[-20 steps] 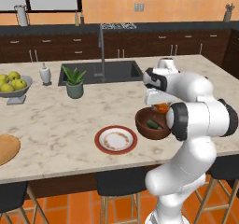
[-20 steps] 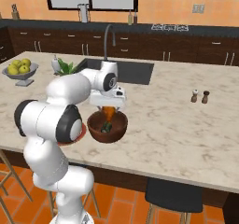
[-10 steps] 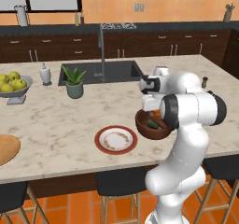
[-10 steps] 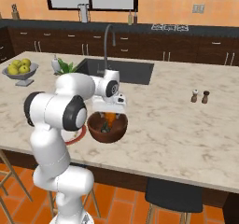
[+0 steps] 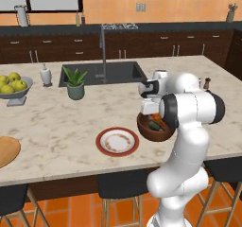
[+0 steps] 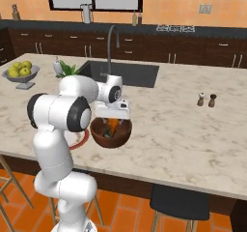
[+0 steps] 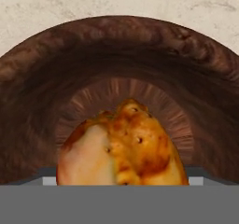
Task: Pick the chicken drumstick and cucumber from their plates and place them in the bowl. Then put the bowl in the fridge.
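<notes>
The dark reddish-brown bowl [image 5: 150, 134] [image 6: 111, 140] stands on the island counter near its front edge. My gripper [image 5: 152, 118] [image 6: 112, 121] hangs straight over it, closed on the drumstick, fingers reaching down inside the rim. The chicken drumstick [image 6: 112, 124] [image 7: 123, 148] sits in the bowl right under the hand, close to the hand camera, with the bowl's [image 7: 116, 45] inner wall behind it. The cucumber [image 5: 154, 126] lies in the bowl beside it. The red-rimmed white plate [image 5: 117, 142] lies bare left of the bowl, the tan wooden plate [image 5: 7, 150] at the far left edge. The fridge is out of view.
A potted plant [image 5: 75, 84], a sink with a tall faucet [image 5: 103, 51] and a grey bowl of yellow fruit [image 5: 13, 86] stand further back on the counter. Salt and pepper shakers [image 6: 207, 100] stand to the right. Stools sit below the front edge.
The hand has sunk a little toward the bowl with the drumstick under it. The arm's elbow has shifted only slightly. The bowl and plates have stayed put.
</notes>
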